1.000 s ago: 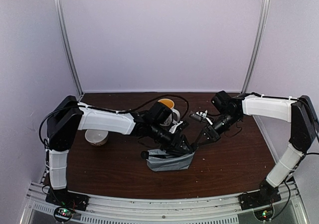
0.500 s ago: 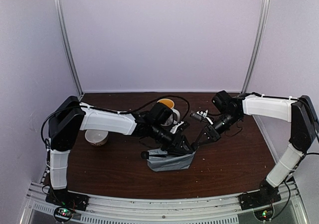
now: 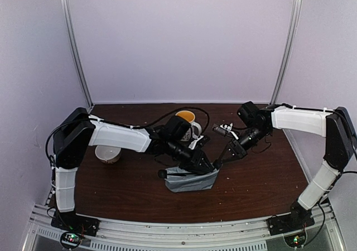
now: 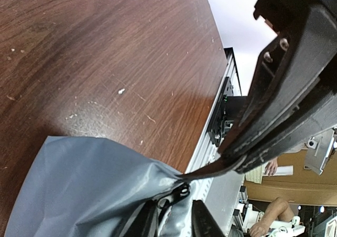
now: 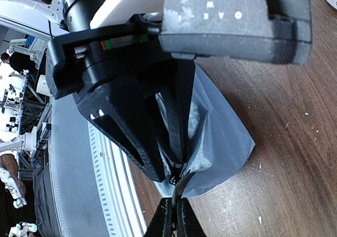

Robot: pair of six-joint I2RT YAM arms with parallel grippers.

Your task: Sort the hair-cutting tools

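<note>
Left gripper (image 4: pixel 175 221): down at the zip end of the grey pouch (image 3: pixel 189 180), one finger on each side of the edge with fabric between them. Pinching or not, I can't tell!
Right gripper (image 5: pixel 174 216): fingers pressed tight together on the zip pull (image 4: pixel 210 169), which is drawn out straight.
Grey pouch: lying mid-table (image 3: pixel 251 184), both grippers meeting at its right end.
Hair-cutting tools (image 3: pixel 223 130): none that I can make out.
Bowl (image 3: pixel 107 153): off left, beside the left arm.

White-shelled arms (image 3: pixel 120 135) with black joints (image 3: pixel 177 129) and looping black cables (image 3: pixel 159 119).
</note>
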